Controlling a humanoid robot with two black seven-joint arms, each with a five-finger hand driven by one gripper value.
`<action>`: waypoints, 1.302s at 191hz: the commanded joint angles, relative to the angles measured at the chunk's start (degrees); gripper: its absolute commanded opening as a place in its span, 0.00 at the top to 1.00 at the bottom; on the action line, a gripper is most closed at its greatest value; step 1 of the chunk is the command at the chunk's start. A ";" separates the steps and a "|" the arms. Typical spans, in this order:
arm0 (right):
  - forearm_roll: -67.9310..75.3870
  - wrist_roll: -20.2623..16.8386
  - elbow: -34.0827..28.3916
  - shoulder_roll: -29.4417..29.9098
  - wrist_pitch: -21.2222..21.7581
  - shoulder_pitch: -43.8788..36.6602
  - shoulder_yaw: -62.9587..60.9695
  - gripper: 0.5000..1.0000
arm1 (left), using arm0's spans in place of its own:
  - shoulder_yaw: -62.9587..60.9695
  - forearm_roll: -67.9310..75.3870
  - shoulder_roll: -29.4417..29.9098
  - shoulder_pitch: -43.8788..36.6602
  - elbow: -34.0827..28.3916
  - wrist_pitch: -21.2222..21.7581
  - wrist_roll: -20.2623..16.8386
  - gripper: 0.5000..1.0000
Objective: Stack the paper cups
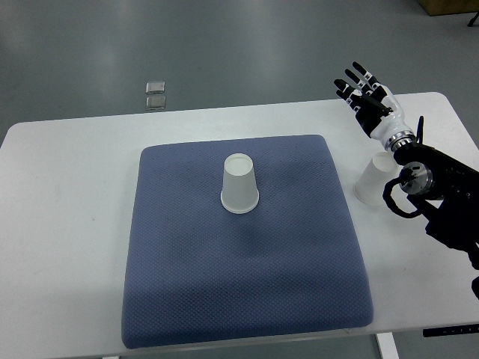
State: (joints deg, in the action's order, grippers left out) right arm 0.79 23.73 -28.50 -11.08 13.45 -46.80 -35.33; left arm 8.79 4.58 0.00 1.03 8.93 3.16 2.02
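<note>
White table [67,224] fills most of the top view; near edge cut off by the frame bottom, with a bit of table leg [385,345] showing at near right. Blue-grey textured mat [247,284] lies flat on the table, roughly centred, covering most of the middle; its near edge sits close to the table's near edge.

On the mat, a bit far of its centre, one white paper cup [239,184] stands upside down, wide rim on the mat, closed base up. Nothing touches it.

Second paper cup [373,179] is off the mat, on bare table just right of the mat's far-right part. Also white, looks upside down and tilted slightly, but its right side is partly hidden by the robot's forearm, so whether it sits flat I cannot tell. The black wrist joint and cabling of the right arm [441,198] come in from the right edge and sit just beside or against this cup; contact not clear.

Right hand [368,97] is farther out, over the far-right part of the table, well apart from the cup on the mat. Fingers extended and spread, pointing far-left, holding nothing. White wrist section behind it, black forearm behind that.

Left arm not visible.

Beyond the table's far edge, on the grey floor [224,45], two small square grey tiles [156,94] lie one behind the other, far left of centre. Brown box corner [449,6] at the far-right top of frame.
</note>
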 commanded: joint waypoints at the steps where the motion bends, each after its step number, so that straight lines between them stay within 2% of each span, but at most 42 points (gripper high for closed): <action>1: 0.00 0.00 0.02 -0.08 -0.17 -1.10 -0.01 0.17 | 0.00 -0.01 0.00 -0.06 0.03 0.00 0.00 0.00; 26: -0.09 0.35 0.20 -0.26 -2.28 -2.50 0.08 0.17 | 0.00 -0.01 0.00 0.02 0.03 0.00 0.00 0.00; 88: -1.93 0.26 0.11 -1.31 -2.72 -4.96 1.40 0.17 | 0.00 -0.01 0.00 0.02 0.03 0.00 0.00 0.00; 119: -9.14 0.09 -1.30 -5.97 -3.95 -7.60 2.72 0.17 | 0.00 -0.01 0.00 0.02 0.03 0.00 0.00 0.00; 153: -19.16 0.09 -3.23 -11.15 -3.87 -11.03 12.91 0.17 | 0.00 -0.01 0.00 0.02 0.03 0.00 0.00 0.00; 200: -34.63 0.09 -11.93 -21.09 -0.79 -16.04 26.45 0.17 | 0.00 -0.01 0.00 0.02 0.03 0.00 0.00 0.00; 249: -70.21 0.44 -22.74 -31.54 5.36 -19.11 29.88 0.17 | 0.00 -0.01 0.00 0.02 0.03 0.00 0.00 0.00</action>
State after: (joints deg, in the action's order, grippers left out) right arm -54.75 23.93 -47.67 -39.13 16.33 -65.09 -6.18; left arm 8.79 4.57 0.00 1.05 8.97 3.16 2.02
